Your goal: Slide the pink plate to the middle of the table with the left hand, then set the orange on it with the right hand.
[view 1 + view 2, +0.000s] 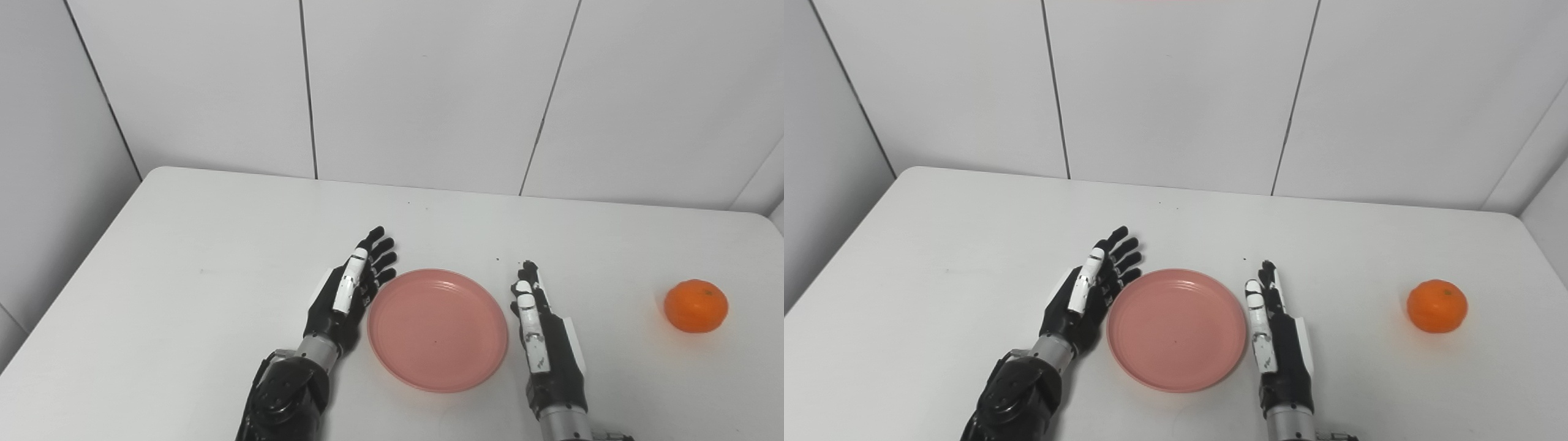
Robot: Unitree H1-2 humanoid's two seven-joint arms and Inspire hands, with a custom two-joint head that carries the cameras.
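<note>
pink plate (438,329) lay between my robot hands | left robot hand (350,295) beside its rim, released | right robot hand (544,335) released | orange (696,305) well apart

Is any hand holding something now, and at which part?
Nothing is held. The left hand and right hand are open beside the pink plate; the orange lies apart.
</note>
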